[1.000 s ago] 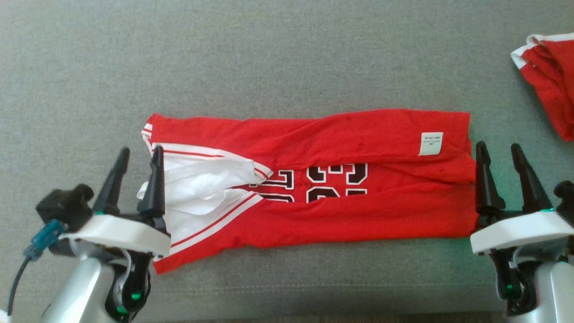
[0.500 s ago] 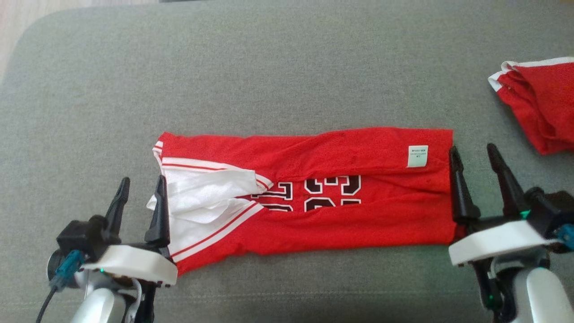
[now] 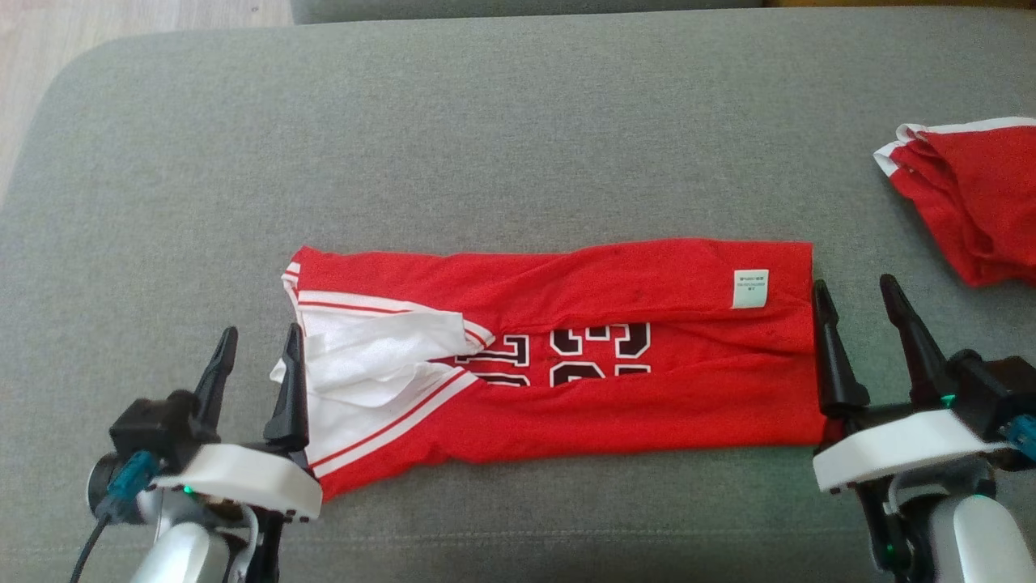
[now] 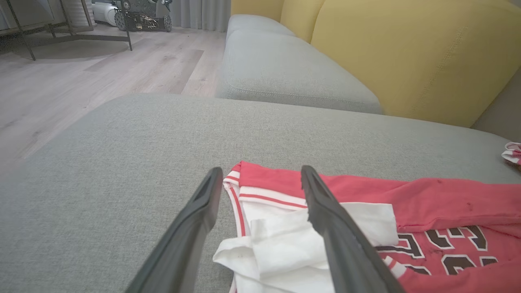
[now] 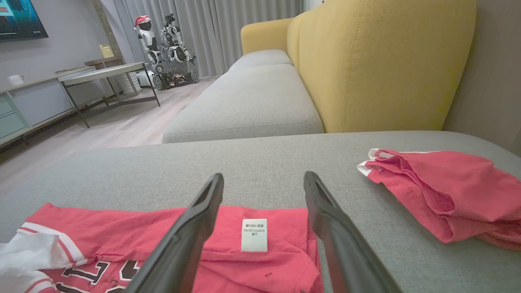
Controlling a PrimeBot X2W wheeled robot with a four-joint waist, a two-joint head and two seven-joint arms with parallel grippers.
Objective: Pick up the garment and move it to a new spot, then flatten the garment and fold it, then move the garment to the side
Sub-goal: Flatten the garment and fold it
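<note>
**Support:** grey seat cushion [image 3: 518, 121]. The garment [image 3: 615, 405], a red jersey, lies flat near the cushion's front-centre, narrowed to a long strip. A second red garment [image 3: 971, 194] sits bunched at far right, well apart; not part of this op.

**Step in hand (est.):** fold stage. Lengthwise folds look done, cross fold pending. Next move req.: each gripper drops onto its end and pinches all layers, then one end is carried over the other w/o skewing the strip.

**Left gripper** [image 3: 261, 330]: fingers spread, nothing held, at the strip's left end. Inner finger overlaps the white lining [image 3: 364, 364] in head view; contact can't be confirmed.

**Right gripper** [image 3: 852, 282]: fingers spread, empty, just beside the right end.

**Orientation:** long axis runs left–right across the robot's front. White-trimmed neck/armhole end points left; end w/ care label [image 3: 750, 289] points right.
</note>
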